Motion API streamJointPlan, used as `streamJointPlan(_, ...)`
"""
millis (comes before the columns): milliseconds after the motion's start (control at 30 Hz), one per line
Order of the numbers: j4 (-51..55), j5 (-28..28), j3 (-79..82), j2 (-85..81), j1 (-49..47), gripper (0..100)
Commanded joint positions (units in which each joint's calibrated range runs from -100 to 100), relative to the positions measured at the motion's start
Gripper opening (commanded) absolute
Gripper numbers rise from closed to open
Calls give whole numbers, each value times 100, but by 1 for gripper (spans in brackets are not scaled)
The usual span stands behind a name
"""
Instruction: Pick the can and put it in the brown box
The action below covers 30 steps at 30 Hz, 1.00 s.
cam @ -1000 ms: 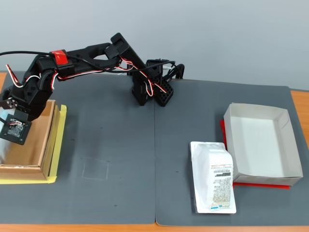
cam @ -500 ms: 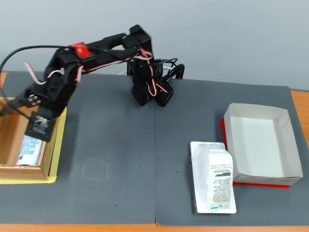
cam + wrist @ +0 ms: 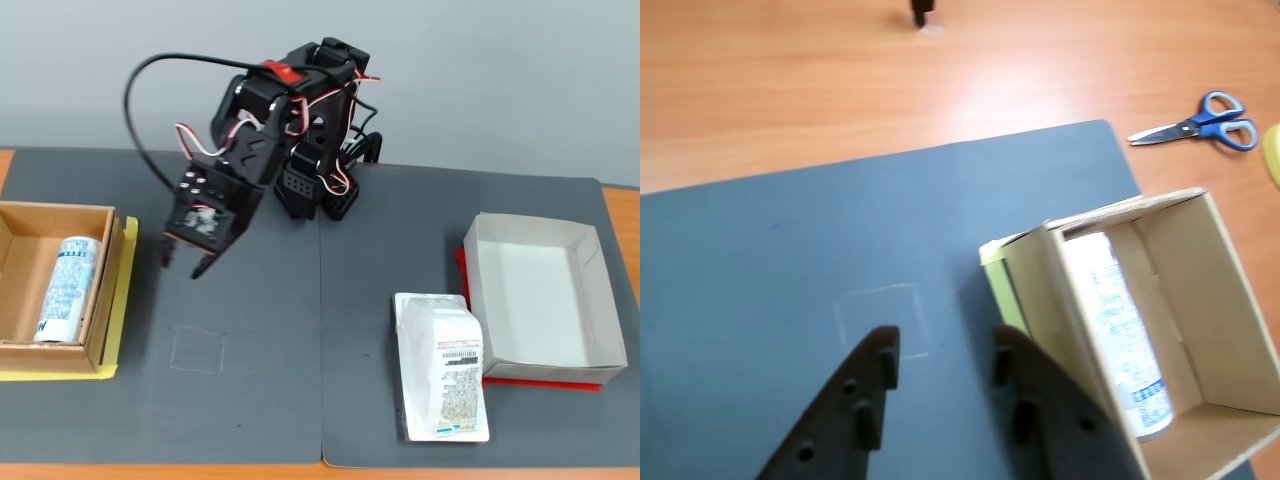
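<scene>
In the fixed view, one brown box (image 3: 107, 290) is seen at the far left edge of the grey mat (image 3: 300, 400), resting on a yellow sheet (image 3: 125, 300). One can (image 3: 63, 288) is laid on its side inside this box, along the wall nearest the mat's middle, with its printed end towards the near wall. To the right of the box, one black tool (image 3: 183, 263) is held above the mat, well apart from the box; its two fingers are spread and nothing is gripped between them. Below it, one faint square outline (image 3: 197, 349) is marked on the mat. Further right, one white plastic-wrapped packet (image 3: 445, 370) is laid flat, just beside one white-grey box (image 3: 540, 300), which is set on a red sheet (image 3: 540, 382).

In the wrist view, the tool (image 3: 943, 362) is seen from behind with its fingers parted over bare mat (image 3: 790, 250). The brown box (image 3: 1230, 300) is shown to the right, with the can (image 3: 1127, 335) lying against its left wall. One pair of blue-handled scissors (image 3: 1200, 126) is laid on the wooden tabletop (image 3: 840, 90) at the upper right.
</scene>
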Motion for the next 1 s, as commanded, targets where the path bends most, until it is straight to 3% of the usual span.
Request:
streamJointPlan(0,-72,-56,747,-943,-466,4)
streamJointPlan(633,-72,-56,5969,-6025,-2205,1)
streamJointPlan(967,-72,-191,7263,-6830,-2302,1)
